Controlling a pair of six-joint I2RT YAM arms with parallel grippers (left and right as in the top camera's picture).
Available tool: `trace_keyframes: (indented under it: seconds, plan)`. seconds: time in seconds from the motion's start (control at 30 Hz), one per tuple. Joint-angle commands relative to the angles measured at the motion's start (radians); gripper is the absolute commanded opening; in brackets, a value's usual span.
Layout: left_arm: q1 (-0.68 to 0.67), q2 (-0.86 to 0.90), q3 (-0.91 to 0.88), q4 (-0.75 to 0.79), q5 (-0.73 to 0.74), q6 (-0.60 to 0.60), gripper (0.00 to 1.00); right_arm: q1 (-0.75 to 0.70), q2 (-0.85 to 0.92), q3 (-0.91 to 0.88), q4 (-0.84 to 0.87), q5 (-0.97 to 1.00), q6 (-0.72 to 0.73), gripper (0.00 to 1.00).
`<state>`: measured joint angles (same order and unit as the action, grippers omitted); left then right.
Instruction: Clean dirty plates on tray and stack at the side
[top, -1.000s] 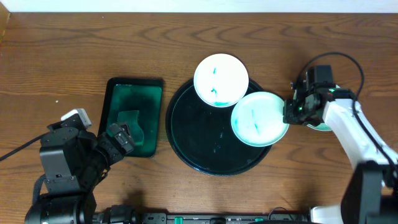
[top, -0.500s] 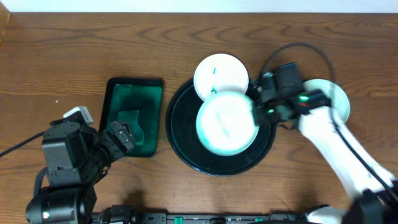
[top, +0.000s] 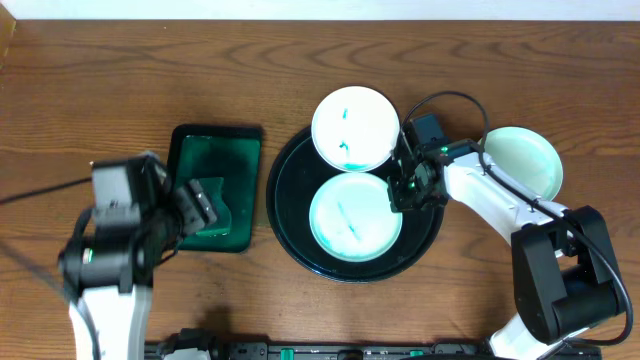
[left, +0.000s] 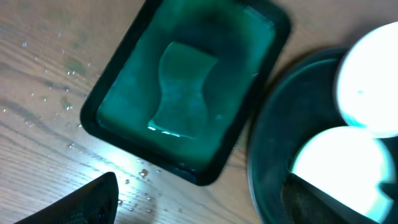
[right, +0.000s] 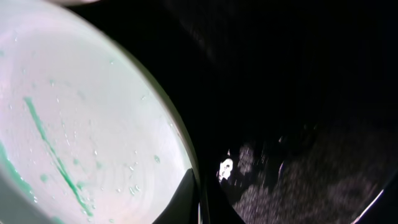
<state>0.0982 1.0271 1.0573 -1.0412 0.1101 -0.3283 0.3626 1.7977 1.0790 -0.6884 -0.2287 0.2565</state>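
Vs 0.5 s ago: the streaked plate has slid further down-left & now lies flat in the lower middle of the black tray, just beside the 2nd smeared plate overhanging the tray's far rim; R gripper went w/ it, and L gripper has come down over the green tray w/ the sponge. R fingers are pinched on the streaked plate's right rim, the plate body stretching left from the tips; L fingers are spread wide, holding nothing. 3rd plate, pale mint, sits on the table right of the black tray, apart from it
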Motion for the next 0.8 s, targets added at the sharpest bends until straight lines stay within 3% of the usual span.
trace_keyframes:
  seconds: [0.0,0.2,0.37,0.47,0.57,0.6,0.77]
  plan:
    - [0.006,0.14,-0.018,0.021,-0.076,0.016,0.83,-0.007,0.015,0.003,0.039,0.016,0.025,0.01]
    - [0.006,0.412,-0.018,0.129,-0.076,-0.029,0.79,-0.006,0.015,0.003,0.049,0.053,0.027,0.01]
    - [0.004,0.626,-0.018,0.262,-0.05,-0.028,0.65,-0.003,0.015,0.003,0.049,0.053,0.027,0.01]
    - [-0.002,0.752,-0.018,0.321,-0.04,-0.029,0.4,-0.001,0.015,0.003,0.05,0.053,0.027,0.01]
    - [-0.002,0.808,-0.018,0.34,-0.039,-0.036,0.23,-0.001,0.015,0.003,0.05,0.053,0.027,0.01]
    - [-0.002,0.816,-0.018,0.34,-0.038,-0.036,0.08,-0.001,0.015,0.003,0.05,0.053,0.027,0.01]
    - [-0.001,0.786,-0.003,0.293,0.003,-0.036,0.07,-0.001,0.015,0.003,0.05,0.053,0.027,0.01]
